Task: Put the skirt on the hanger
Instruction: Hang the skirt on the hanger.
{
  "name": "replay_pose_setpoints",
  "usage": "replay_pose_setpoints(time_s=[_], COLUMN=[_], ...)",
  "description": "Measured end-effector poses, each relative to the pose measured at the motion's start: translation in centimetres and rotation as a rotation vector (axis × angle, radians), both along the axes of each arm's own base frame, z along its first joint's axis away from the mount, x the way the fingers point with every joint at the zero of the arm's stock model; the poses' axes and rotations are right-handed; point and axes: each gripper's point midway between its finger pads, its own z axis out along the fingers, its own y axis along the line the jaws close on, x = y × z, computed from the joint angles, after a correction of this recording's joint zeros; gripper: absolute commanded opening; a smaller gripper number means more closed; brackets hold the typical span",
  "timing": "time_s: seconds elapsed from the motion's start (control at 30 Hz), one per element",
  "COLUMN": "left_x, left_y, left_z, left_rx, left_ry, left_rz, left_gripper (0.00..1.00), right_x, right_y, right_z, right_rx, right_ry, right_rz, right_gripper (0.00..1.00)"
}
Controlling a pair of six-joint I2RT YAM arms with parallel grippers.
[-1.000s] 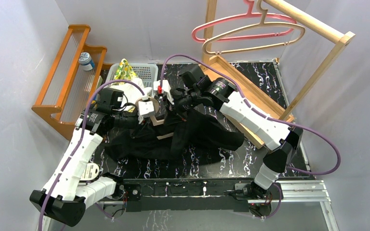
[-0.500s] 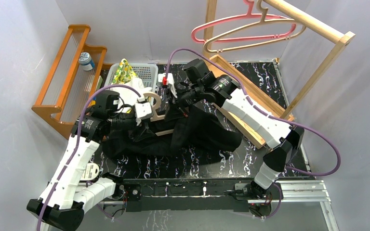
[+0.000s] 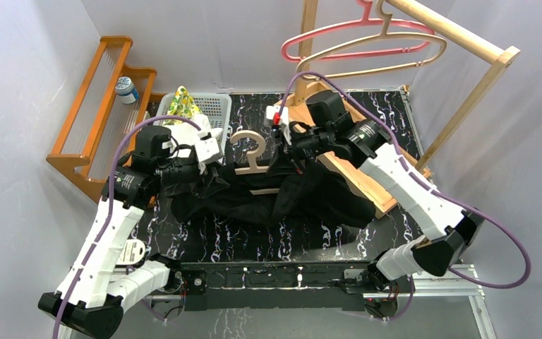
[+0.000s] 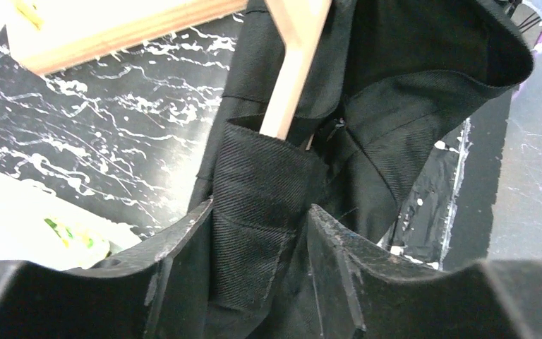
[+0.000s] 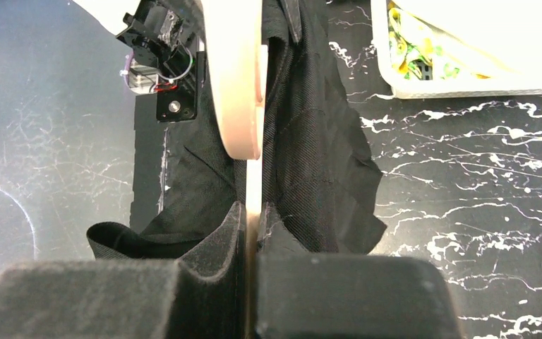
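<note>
I'm partway through the dressing step. The wooden hanger (image 3: 253, 167) is held up over the centre of the table (image 3: 240, 240), hook toward 12 o'clock. The black skirt (image 3: 303, 198) is bunched under and around it, stretched roughly from 9 to 3 o'clock.

My right gripper (image 5: 250, 219) comes in from 1 o'clock. Its jaws are clamped narrow on the thin edge of the hanger, with skirt cloth lying against both sides.

My left gripper (image 4: 261, 208) sits at the 9 o'clock end. Its jaws stand parted with a fold of waistband between them, and I judge that a loose straddle, not a pinch. In the left wrist view, one wooden arm of the hanger runs down into the open waistband, so that side looks started but not seated.

For the next move I'd close the left jaws on the waistband and draw it out toward 9 o'clock over the hanger's end. The right side has to hold the wood steady meanwhile. The risk is the cloth slipping back off the arm.

As for containers, the white basket (image 3: 212, 99) at 11 o'clock holds a yellow-green patterned bundle (image 3: 180, 104). The orange rack (image 3: 88, 134) at 10 o'clock carries a small capped jar (image 3: 125, 88). The wooden rail (image 3: 459, 32) at 1 o'clock bears a pink hanger (image 3: 324, 35) and a pale spare hanger (image 3: 374, 65).
</note>
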Motion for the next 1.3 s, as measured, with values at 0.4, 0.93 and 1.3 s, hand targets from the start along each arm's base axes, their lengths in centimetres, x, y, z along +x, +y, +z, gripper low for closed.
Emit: replay_pose_setpoints(time_s=[0.4,0.93,1.3], left_x=[0.6,-2.2,-1.6], left_y=[-1.8,-3.8,-4.0], left_z=[5.4,9.5,9.7], left_rx=[-0.108,-0.237,-0.268], left_ry=[-0.054,-0.041,-0.014], left_rz=[-0.061,-0.258,-0.248], left_gripper=[0.11,0.04,0.30], right_x=[-1.4,-3.4,-4.0], right_y=[-3.2,-5.8,-6.5], right_z=[3.8,6.5,4.9], right_rx=[0.061,0.106,0.071], right_ry=[-0.123,-0.219,-0.180], right_rz=[-0.071,-0.097,-0.108], right_gripper=[0.00,0.00,0.00])
